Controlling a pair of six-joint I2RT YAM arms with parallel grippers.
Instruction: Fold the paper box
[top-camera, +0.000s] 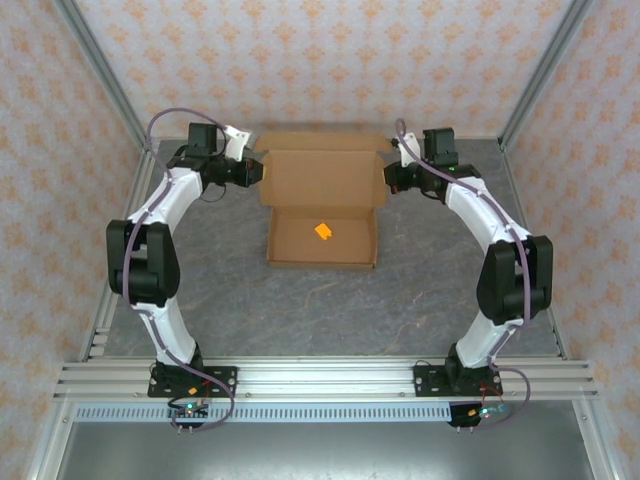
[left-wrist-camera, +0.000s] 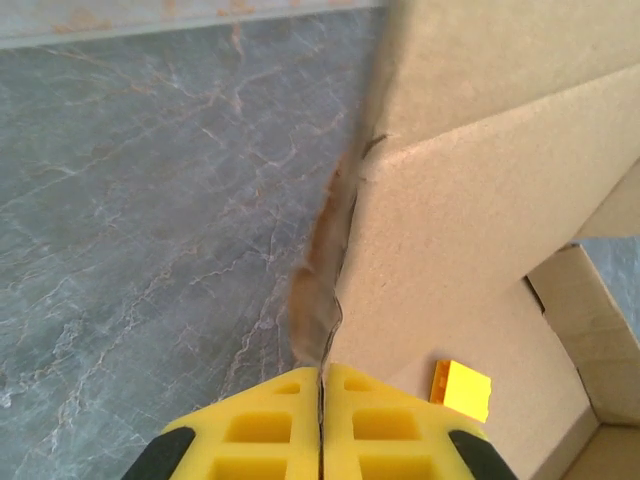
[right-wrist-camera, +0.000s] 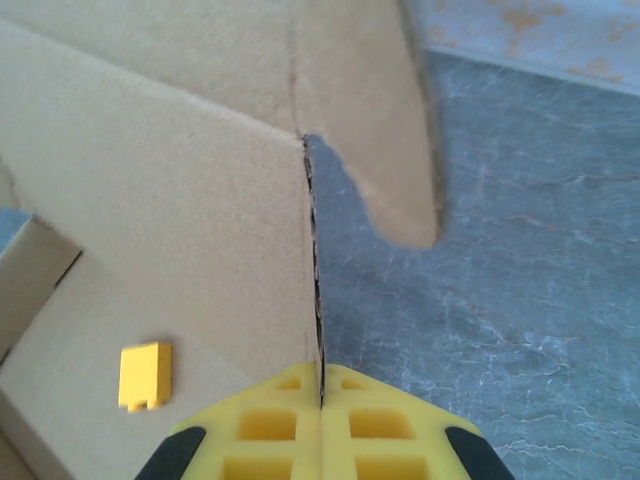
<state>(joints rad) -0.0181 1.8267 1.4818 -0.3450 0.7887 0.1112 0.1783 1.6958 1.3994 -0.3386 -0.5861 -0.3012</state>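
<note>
The left pincer (left-wrist-camera: 321, 385) clamps the left flap edge of the paper box (top-camera: 322, 190); the right pincer (right-wrist-camera: 321, 385) clamps its right flap edge. An orange block (top-camera: 323, 231) lies inside the box.

Plain brown paper box (top-camera: 322, 180) lies open on the table (top-camera: 300, 300), lid flap raised.

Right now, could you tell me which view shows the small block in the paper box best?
The right wrist view: the small block lies whole and large on the paper box's floor. The top external view shows it tiny but places it in the tray. The left wrist view shows it smaller, near the bottom edge.
</note>
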